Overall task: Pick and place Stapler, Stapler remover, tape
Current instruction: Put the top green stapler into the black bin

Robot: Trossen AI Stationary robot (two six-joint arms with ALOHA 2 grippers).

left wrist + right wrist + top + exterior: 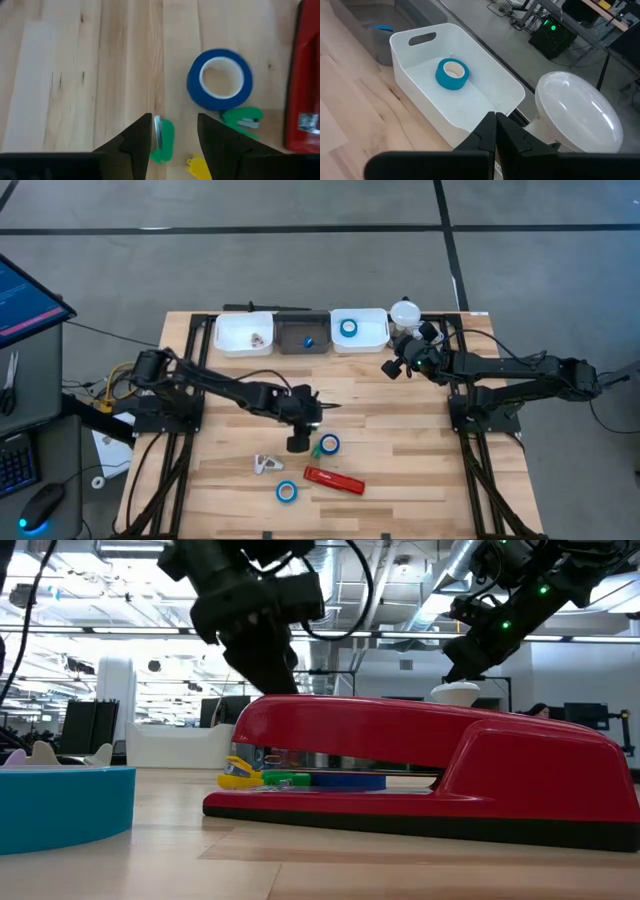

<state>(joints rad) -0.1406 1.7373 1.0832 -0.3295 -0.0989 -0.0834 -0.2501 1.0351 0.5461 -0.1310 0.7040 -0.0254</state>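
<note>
The red stapler (333,480) lies flat on the table near its near edge and fills the low view (420,765). One blue tape roll (328,444) lies flat just right of my left gripper (300,442), a second (287,491) lies left of the stapler, and a third (452,74) lies in the white bin (470,105). My left gripper (175,120) is open and points down over a small green bit (162,141) lying between its fingers. My right gripper (495,125) is shut, hovering by that bin's right end.
Three bins line the far edge: a white one (245,333), a grey one (303,337) holding a small blue item, and the white one (358,330). A white dome (577,112) stands beside the right gripper. A small pale item (265,465), green (242,119) and yellow bits (197,167) lie around.
</note>
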